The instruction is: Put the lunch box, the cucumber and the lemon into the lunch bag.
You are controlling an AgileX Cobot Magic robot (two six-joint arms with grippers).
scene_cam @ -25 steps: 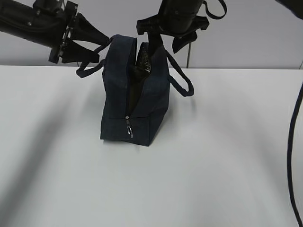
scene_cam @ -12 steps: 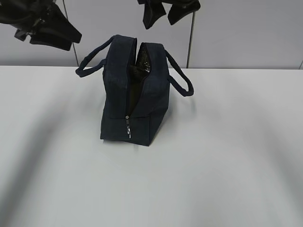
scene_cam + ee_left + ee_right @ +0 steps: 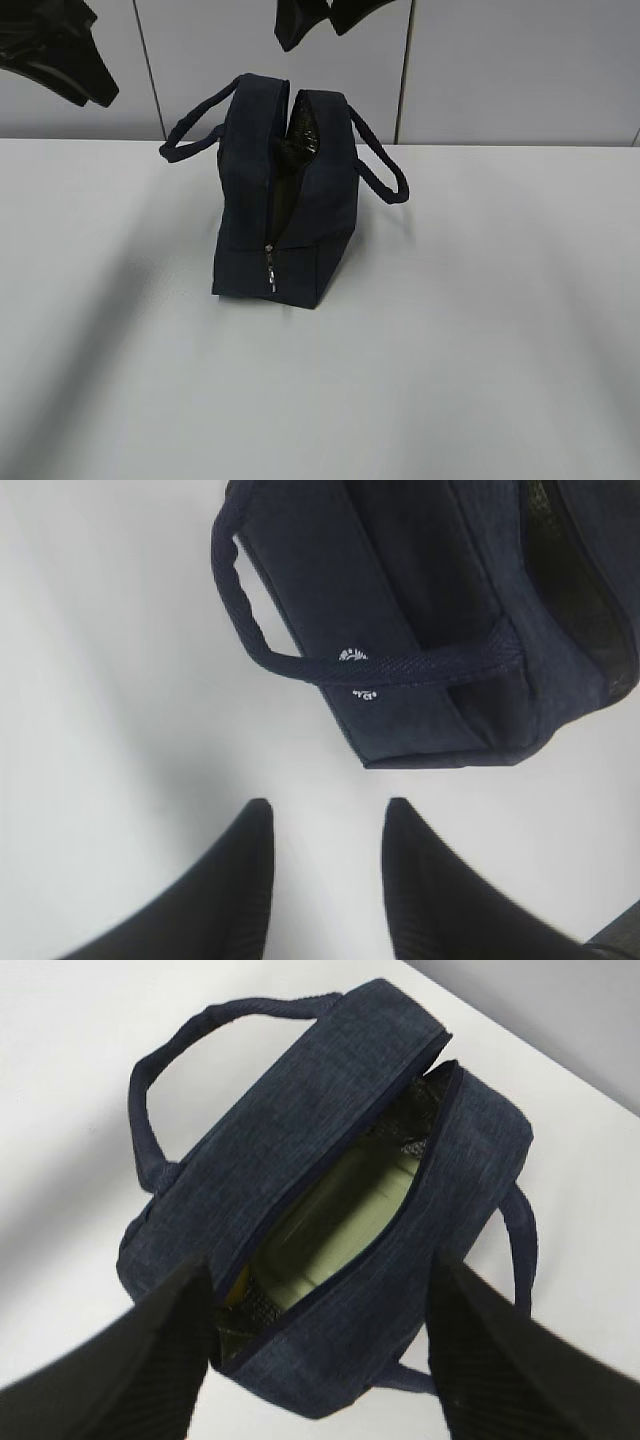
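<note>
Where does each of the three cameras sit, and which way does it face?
Exterior view: slanted down at the table, facing the lunch bag end-on; both grippers' fingers at top.
Left wrist view: looks down on the lunch bag's side and handle; left gripper open.
Right wrist view: looks down into the open bag at the lunch box; right gripper open.
Shared: all three show the lunch bag.
</note>
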